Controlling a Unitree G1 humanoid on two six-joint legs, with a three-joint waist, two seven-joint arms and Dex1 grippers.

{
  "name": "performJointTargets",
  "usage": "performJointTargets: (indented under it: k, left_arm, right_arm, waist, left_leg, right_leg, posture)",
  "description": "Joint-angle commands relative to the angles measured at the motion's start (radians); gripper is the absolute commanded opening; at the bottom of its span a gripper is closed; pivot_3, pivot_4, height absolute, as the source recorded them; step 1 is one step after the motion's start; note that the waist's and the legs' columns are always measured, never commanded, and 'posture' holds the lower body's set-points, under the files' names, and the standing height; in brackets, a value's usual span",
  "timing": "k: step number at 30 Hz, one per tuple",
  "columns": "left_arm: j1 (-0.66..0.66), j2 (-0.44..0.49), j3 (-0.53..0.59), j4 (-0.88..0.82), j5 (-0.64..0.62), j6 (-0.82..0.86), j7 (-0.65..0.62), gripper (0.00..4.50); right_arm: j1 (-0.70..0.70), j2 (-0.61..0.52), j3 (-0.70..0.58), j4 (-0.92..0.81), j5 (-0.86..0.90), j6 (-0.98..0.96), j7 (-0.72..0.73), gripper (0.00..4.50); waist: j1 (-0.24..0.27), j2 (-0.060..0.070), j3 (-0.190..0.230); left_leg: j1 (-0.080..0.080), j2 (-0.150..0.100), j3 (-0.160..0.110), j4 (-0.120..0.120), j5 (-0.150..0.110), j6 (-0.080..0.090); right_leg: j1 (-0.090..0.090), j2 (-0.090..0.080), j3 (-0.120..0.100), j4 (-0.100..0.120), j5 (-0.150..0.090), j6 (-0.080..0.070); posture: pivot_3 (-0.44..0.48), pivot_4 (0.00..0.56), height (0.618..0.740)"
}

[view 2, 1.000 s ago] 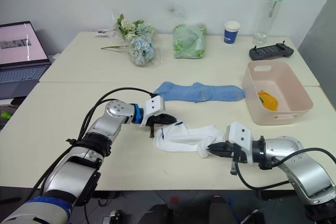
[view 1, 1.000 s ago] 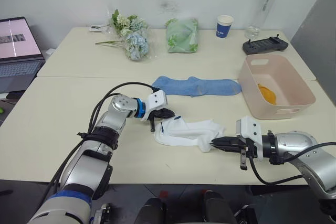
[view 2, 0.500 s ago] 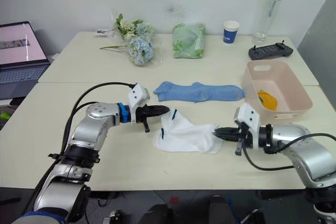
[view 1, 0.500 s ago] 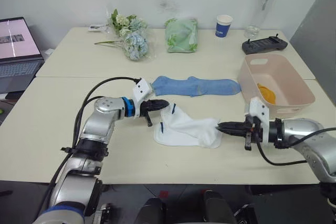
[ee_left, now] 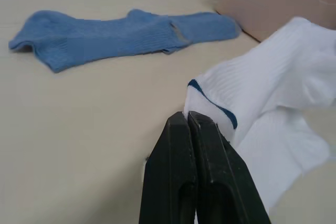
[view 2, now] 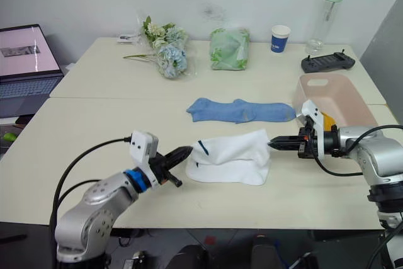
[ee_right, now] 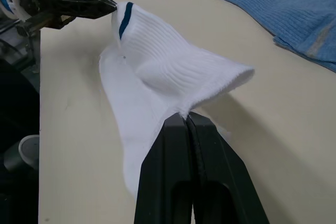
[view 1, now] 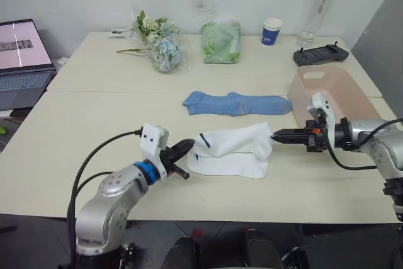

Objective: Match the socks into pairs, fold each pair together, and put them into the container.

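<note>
Left eye view: white socks [view 1: 234, 151] mid-table, clear of container [view 1: 330, 87]

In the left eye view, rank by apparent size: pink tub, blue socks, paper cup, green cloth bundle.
1. Pink tub, though partly behind the right claw.
2. Blue socks.
3. Green cloth bundle.
4. Paper cup, though farthest from the camera.
</note>
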Motion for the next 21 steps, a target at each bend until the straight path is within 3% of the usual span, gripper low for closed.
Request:
performJointTargets:
  k: [1,8,11,14,21]
  left_arm:
    - [0.017,0.006,0.001,-0.065,-0.026,0.010,0.043,0.03]
    - [-0.032,0.127,0.085,-0.057,-0.149,0.065,-0.010,0.03]
    - [-0.014,0.208,0.094,-0.063,-0.240,0.124,-0.085,0.03]
    - [-0.015,0.234,0.137,-0.068,-0.375,0.210,-0.094,0.03]
    - [0.003,0.305,0.077,-0.039,-0.357,0.188,-0.088,0.03]
  right_arm:
    - [-0.022,-0.002,0.001,0.004,0.004,0.012,0.034,0.00]
    - [-0.037,-0.040,-0.076,-0.085,0.105,0.155,0.031,0.00]
    - [0.028,-0.063,-0.101,-0.177,0.144,0.198,0.019,0.00]
    - [0.119,-0.048,-0.150,-0.288,0.207,0.259,-0.042,0.00]
    - [0.214,-0.004,-0.165,-0.357,0.231,0.258,-0.122,0.00]
  waist:
    - [0.002,0.000,0.000]
    - [0.003,0.000,0.000]
    - [0.004,0.000,0.000]
    - [0.008,0.000,0.000]
    - [0.005,0.000,0.000]
  left_leg:
    - [0.000,0.000,0.000,0.000,0.000,0.000]
    - [0.000,-0.001,0.000,0.000,0.000,0.000]
    - [0.000,0.000,0.000,0.000,0.000,0.000]
    - [-0.001,0.000,0.000,-0.001,0.000,0.000]
    - [0.000,-0.001,0.000,0.000,-0.001,0.000]
  right_leg:
    - [0.000,0.000,0.000,0.000,0.000,0.000]
    - [0.000,0.000,0.000,0.000,0.000,0.000]
    - [0.000,0.000,0.000,-0.001,0.000,0.000]
    - [0.000,0.000,-0.001,-0.001,0.000,0.000]
    - [0.000,0.001,0.000,0.000,0.000,0.000]
  posture:
    - [0.000,0.150,0.740]
    - [0.000,0.150,0.740]
    - [0.000,0.150,0.740]
    - [0.000,0.150,0.740]
    - [0.000,0.150,0.740]
